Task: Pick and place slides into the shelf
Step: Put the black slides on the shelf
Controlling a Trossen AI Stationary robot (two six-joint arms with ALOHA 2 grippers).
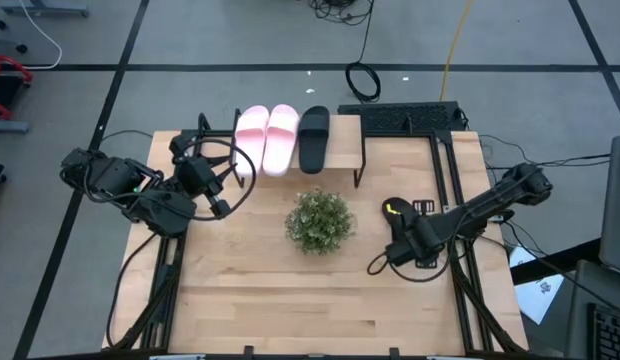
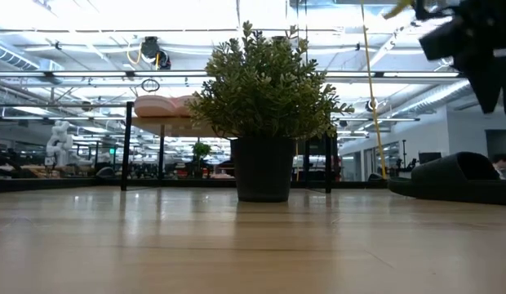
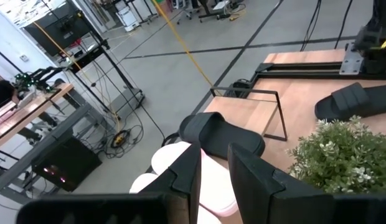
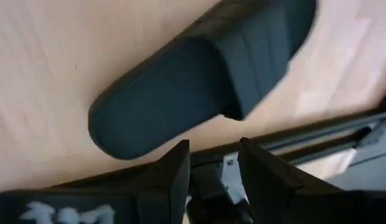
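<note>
Two pale pink slides (image 1: 267, 138) and one black slide (image 1: 313, 138) lie side by side on the wood top of the shelf (image 1: 348, 150) at the table's far edge. The other black slide (image 4: 199, 81) lies sole-down on the table near its right side, also seen as the slide (image 2: 461, 175) and the slide (image 3: 361, 99). My right gripper (image 4: 215, 168) hangs open above it, touching nothing; in the low view the right gripper (image 2: 481, 49) is well clear of it. My left gripper (image 3: 215, 180) is open, held just left of the shelf near the pink slides (image 3: 205, 180).
A small green plant in a dark pot (image 1: 319, 221) stands mid-table between both arms and in front of the shelf. The shelf top has bare room (image 1: 348, 130) right of the black slide. Black metal frame rails (image 4: 317, 134) run along the table's right edge.
</note>
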